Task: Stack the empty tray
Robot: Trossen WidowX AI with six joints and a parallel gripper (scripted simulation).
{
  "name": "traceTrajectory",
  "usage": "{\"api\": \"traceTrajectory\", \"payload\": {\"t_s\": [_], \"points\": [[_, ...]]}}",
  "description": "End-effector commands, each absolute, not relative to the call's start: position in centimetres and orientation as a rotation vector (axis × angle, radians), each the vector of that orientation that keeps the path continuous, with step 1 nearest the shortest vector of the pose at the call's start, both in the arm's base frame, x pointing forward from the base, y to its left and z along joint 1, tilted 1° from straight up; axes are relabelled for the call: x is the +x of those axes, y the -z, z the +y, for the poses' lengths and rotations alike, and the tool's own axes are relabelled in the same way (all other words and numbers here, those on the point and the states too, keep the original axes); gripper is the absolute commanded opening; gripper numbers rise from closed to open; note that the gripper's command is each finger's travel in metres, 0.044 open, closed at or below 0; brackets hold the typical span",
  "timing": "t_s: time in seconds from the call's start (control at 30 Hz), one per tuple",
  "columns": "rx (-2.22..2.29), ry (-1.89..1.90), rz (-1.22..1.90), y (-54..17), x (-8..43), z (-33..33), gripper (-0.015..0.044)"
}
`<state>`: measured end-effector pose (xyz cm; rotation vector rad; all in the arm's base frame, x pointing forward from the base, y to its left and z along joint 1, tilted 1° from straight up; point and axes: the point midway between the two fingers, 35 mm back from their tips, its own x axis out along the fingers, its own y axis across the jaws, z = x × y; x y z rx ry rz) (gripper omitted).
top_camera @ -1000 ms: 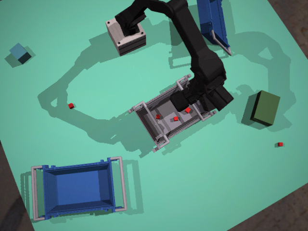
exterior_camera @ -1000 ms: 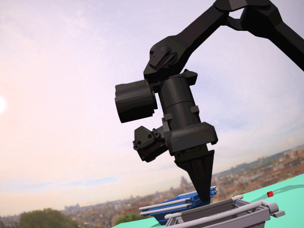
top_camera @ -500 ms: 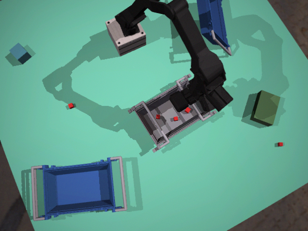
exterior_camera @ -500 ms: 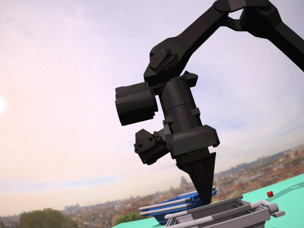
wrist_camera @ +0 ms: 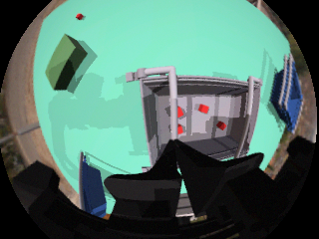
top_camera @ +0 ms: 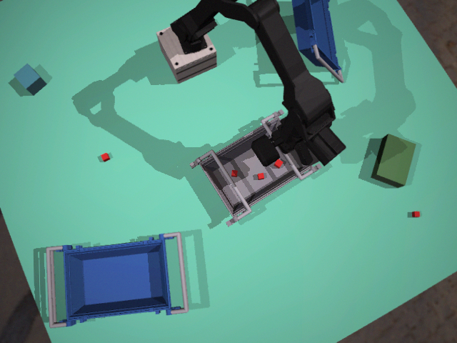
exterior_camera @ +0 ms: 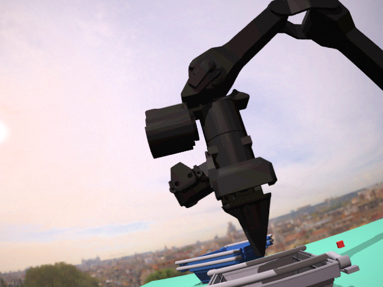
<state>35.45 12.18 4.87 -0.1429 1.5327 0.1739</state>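
The loaded grey tray (top_camera: 245, 184) (exterior_camera: 324, 271) (wrist_camera: 204, 88) stands on the table with small red blocks (top_camera: 260, 176) (wrist_camera: 203, 109) inside. Its far bar (top_camera: 241, 197) (wrist_camera: 249, 105) and its near bar (top_camera: 294, 166) (wrist_camera: 173, 100) both lie inward, across the top. My gripper (exterior_camera: 260, 253) (wrist_camera: 173, 142) is shut and empty, its tips close to the near bar in the wrist view; whether they touch it is unclear. In the top view the arm hides the tips. An empty blue tray (top_camera: 118, 276) (wrist_camera: 294, 107) stands apart with its bars swung outward.
Another blue tray (top_camera: 305, 33) (wrist_camera: 92, 184), partly cut off, stands near the arm's base (top_camera: 193, 68). A green block (top_camera: 396, 160) (wrist_camera: 62, 62) stands beyond the loaded tray's near end. A blue cube (top_camera: 28, 76) and loose red cubes (top_camera: 105, 157) (top_camera: 416, 214) lie farther off.
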Motion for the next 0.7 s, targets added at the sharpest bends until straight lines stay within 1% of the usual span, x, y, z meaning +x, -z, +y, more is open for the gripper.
{"api": "traceTrajectory", "payload": {"t_s": [0.0,0.17,0.33,0.5,0.57,0.6,0.67], "points": [[-0.143,-0.174,1.531,-4.9,35.5,12.2,0.0],[-0.143,-0.174,1.532,-8.0,36.0,12.3,0.0],[-0.143,-0.173,1.534,-14.2,36.0,12.2,0.0],[-0.144,-0.173,1.538,-19.6,34.9,11.7,0.0],[-0.144,-0.173,1.538,-19.8,34.8,11.7,0.0],[-0.149,-0.175,1.547,-16.4,35.5,12.2,0.0],[-0.203,-0.23,1.542,-16.4,35.0,13.3,0.0]]}}
